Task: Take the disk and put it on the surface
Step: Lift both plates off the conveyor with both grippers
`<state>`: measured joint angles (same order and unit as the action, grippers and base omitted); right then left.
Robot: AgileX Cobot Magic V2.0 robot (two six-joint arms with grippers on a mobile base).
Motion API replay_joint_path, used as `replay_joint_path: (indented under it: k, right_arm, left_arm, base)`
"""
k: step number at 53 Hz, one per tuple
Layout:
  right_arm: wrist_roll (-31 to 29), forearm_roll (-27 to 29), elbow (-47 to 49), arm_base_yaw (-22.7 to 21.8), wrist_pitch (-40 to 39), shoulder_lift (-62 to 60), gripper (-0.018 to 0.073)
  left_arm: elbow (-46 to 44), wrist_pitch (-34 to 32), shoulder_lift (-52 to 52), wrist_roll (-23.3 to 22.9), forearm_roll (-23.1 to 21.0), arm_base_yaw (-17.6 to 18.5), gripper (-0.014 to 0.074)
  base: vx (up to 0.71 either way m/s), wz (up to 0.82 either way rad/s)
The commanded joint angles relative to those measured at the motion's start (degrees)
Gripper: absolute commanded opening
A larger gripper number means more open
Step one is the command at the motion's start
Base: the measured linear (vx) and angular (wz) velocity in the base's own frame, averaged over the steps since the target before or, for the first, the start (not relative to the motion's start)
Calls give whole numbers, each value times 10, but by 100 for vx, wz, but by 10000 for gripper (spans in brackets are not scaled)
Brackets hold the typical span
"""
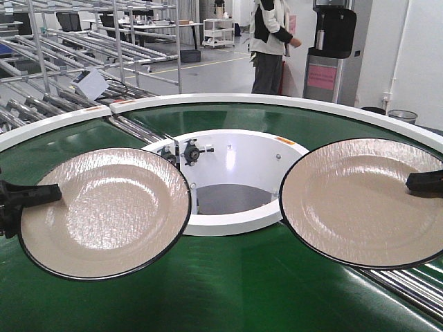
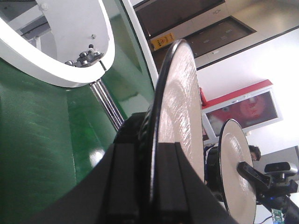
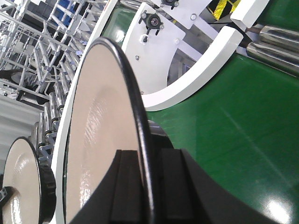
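Two beige disks with black rims hang steeply tilted above the green conveyor belt [image 1: 228, 283]. My left gripper [image 1: 55, 193] is shut on the left edge of the left disk [image 1: 104, 211]. In the left wrist view that disk [image 2: 180, 102] stands edge-on between the fingers of the gripper [image 2: 152, 151]. My right gripper [image 1: 415, 182] is shut on the right edge of the right disk [image 1: 360, 200]. The right wrist view has this disk [image 3: 103, 126] pinched in the gripper [image 3: 149, 158]. The dark grey metal tabletop surface is out of view.
The belt has a white outer rim [image 1: 277, 100] and a white inner ring [image 1: 235, 223] around a central opening. Metal rollers [image 1: 405, 283] lie at the lower right. Pipe racks [image 1: 83, 41] stand behind. A person [image 1: 270, 41] stands at the back.
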<state>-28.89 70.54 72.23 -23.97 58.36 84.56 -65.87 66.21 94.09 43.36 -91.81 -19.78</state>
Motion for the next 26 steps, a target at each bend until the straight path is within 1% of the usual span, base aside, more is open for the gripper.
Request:
replay_joint_path:
  k: [1, 17, 26]
  right_arm:
    - [3, 73, 18, 0, -3, -26, -9]
    - [3, 72, 18, 0, -2, -25, -9]
    - [3, 72, 18, 0, -2, -23, -9]
  left_arm:
    - [-21, 47, -30, -12, -106, 4, -2]
    - [-21, 47, -30, -12, -106, 4, -2]
    - [-21, 47, -30, -12, -106, 4, -1]
  base:
    - [0, 0]
    - [0, -1]
    - [-4, -15]
